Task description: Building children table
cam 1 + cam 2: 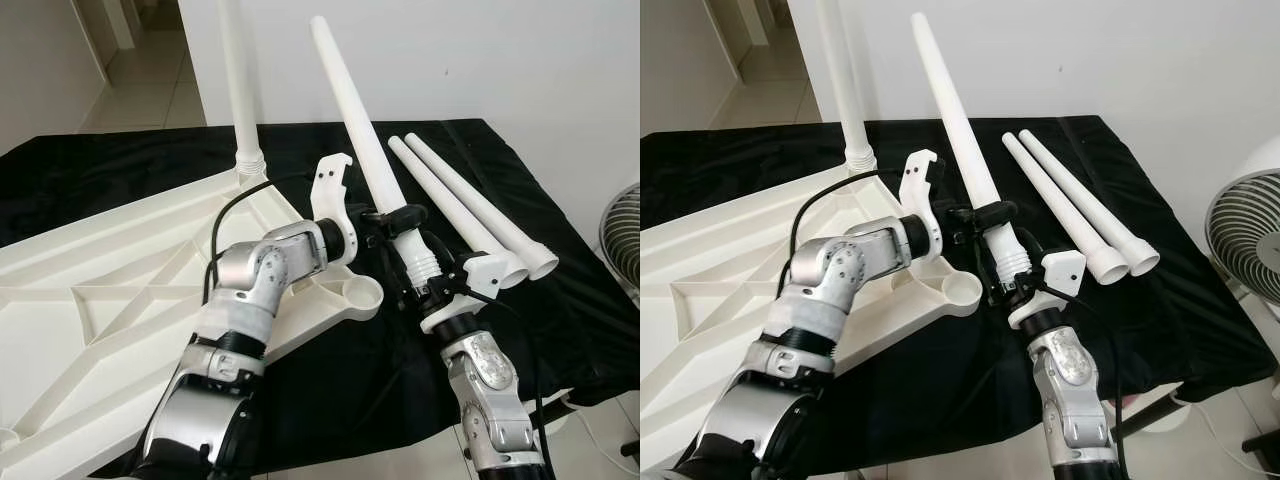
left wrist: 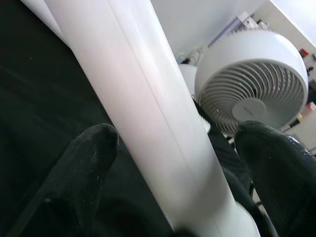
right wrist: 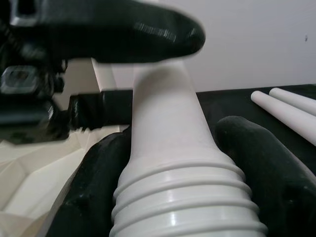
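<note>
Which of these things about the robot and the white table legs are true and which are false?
1. Both tools hold the same table leg. False: the right tool grips its threaded end but the left tool is open around it higher up.
2. Two spare legs lie on the black cloth. True.
3. No leg is on the tabletop yet. False: one fitted leg already stands at a corner of the upside-down tabletop.
4. The held leg lies flat on the cloth. False: it is lifted and tilted, thin end up.
5. A red fan stands beside the table. False: the fan is white.
</note>
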Available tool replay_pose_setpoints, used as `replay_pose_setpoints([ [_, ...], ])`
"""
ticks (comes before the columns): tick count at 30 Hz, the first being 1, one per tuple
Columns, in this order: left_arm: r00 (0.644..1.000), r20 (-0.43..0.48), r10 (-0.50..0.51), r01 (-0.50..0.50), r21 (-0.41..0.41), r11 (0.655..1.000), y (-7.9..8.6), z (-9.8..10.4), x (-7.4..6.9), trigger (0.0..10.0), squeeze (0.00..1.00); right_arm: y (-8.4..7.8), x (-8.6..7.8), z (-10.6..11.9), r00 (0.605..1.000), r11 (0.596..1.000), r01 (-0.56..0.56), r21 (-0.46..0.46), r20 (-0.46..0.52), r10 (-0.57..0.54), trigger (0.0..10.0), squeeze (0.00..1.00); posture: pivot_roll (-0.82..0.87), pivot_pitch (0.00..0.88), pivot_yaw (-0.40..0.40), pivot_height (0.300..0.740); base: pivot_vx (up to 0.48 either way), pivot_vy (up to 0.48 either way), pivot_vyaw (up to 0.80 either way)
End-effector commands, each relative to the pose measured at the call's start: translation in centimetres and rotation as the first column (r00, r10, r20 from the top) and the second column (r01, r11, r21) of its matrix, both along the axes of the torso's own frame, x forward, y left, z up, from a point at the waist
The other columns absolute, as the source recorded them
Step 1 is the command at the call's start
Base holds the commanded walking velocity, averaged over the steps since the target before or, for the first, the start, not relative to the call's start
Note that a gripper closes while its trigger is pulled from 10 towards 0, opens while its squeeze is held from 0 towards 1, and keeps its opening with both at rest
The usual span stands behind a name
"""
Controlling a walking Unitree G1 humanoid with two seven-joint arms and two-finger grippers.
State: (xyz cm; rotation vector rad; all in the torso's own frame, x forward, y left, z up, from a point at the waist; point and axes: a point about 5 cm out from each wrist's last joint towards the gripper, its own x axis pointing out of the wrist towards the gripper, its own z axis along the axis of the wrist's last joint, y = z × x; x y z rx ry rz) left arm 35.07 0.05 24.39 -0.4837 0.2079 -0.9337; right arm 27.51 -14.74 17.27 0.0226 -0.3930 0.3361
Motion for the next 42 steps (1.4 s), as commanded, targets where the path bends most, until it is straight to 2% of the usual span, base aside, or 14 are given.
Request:
replay_pose_setpoints([
  [1, 1.0, 0.003, 0.017, -0.017, -0.002, 1.0, -0.2, 0.2, 0.4, 10.0, 0.0, 0.2, -0.3, 0.0, 1.0, 1.0, -0.013, -0.009, 0.004, 0.013, 10.0, 0.0, -0.1, 0.1, 0.045, 0.74, 0.0, 0.0, 0.0],
  [11, 1.0, 0.022, 0.023, -0.022, -0.012, 1.0, -1.1, 1.7, 1.7, 10.0, 0.0, 0.4, -1.9, -1.4, 0.998, 1.0, -0.016, -0.025, -0.054, 0.014, 10.0, 0.0, -0.1, 0.109, 0.058, 0.74, 0.0, 0.0, 0.0],
  [19, 1.0, 0.022, -0.011, 0.012, -0.014, 1.0, -1.9, 2.2, 1.7, 10.0, 0.0, 0.3, -3.1, -2.4, 0.996, 1.0, -0.002, -0.031, -0.092, -0.001, 10.0, 0.0, -0.1, 0.114, 0.065, 0.74, 0.0, 0.0, 0.0],
  [20, 1.0, 0.024, -0.018, 0.018, -0.017, 1.0, -2.1, 2.4, 1.6, 5.8, 0.0, 0.2, -3.4, -2.7, 0.995, 0.999, 0.001, -0.035, -0.099, -0.005, 10.0, 0.0, -0.1, 0.115, 0.068, 0.74, 0.0, 0.0, 0.0],
  [23, 0.999, 0.026, -0.023, 0.023, -0.019, 1.0, -2.1, 2.5, 1.7, 5.8, 0.0, 0.2, -3.6, -2.8, 0.995, 0.999, 0.003, -0.037, -0.104, -0.007, 10.0, 0.0, -0.1, 0.115, 0.068, 0.74, 0.0, 0.0, 0.0],
  [24, 0.999, 0.024, -0.03, 0.031, -0.035, 0.999, -2.2, 2.7, 1.6, 0.0, 0.0, 0.2, -3.7, -2.9, 0.994, 0.999, 0.005, -0.041, -0.107, -0.009, 10.0, 0.0, -0.1, 0.116, 0.072, 0.74, 0.0, 0.0, 0.0],
  [29, 0.996, 0.026, -0.081, 0.082, -0.061, 0.995, -2.6, 3.1, 1.1, 0.0, 0.0, 0.0, -3.7, -2.6, 0.994, 0.999, 0.026, -0.041, -0.105, -0.03, 10.0, 0.0, -0.1, 0.115, 0.072, 0.74, 0.0, 0.0, 0.0],
  [41, 0.994, 0.046, -0.097, 0.1, -0.073, 0.992, -2.7, 3.9, 0.9, 0.0, 0.0, -0.2, -3.0, -2.0, 0.989, 0.998, 0.059, -0.012, -0.133, -0.06, 10.0, 0.0, -0.09, 0.116, 0.066, 0.74, 0.0, 0.0, 0.0],
  [42, 0.994, 0.05, -0.096, 0.1, -0.069, 0.993, -2.7, 4.1, 1.0, 0.6, 0.0, -0.2, -2.9, -1.7, 0.989, 0.999, 0.05, 0.02, -0.138, -0.047, 10.0, 1.0, -0.09, 0.118, 0.063, 0.74, 0.0, 0.0, 0.0],
])
